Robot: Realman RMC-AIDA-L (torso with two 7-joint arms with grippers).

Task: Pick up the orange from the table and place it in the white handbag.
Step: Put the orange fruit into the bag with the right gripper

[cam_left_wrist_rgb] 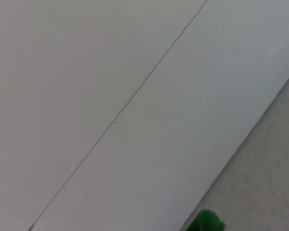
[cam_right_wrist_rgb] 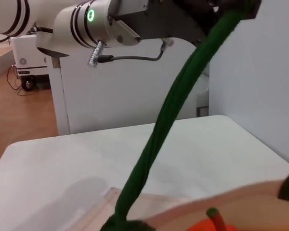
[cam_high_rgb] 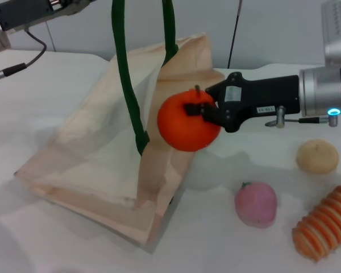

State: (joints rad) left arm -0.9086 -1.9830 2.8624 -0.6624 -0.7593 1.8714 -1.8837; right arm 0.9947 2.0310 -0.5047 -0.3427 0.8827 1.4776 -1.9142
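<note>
The orange (cam_high_rgb: pixel 182 129), glossy with a small dark stem, is held in the air by my right gripper (cam_high_rgb: pixel 200 111), which reaches in from the right and is shut on its upper side. It hangs over the right edge of the white handbag (cam_high_rgb: pixel 96 159), by the open mouth. The bag leans on the table (cam_high_rgb: pixel 40 85), and its green handles (cam_high_rgb: pixel 125 74) are pulled up out of the head view. In the right wrist view my left gripper (cam_right_wrist_rgb: pixel 231 7) is shut on a handle (cam_right_wrist_rgb: pixel 173 120), and the orange's top (cam_right_wrist_rgb: pixel 213 224) shows at the lower edge.
On the table right of the bag lie a pale beige ball (cam_high_rgb: pixel 317 156), a pink round fruit (cam_high_rgb: pixel 255 203) and a ribbed orange-and-cream item (cam_high_rgb: pixel 325 223). The left wrist view shows only a white wall and a bit of green handle (cam_left_wrist_rgb: pixel 207 222).
</note>
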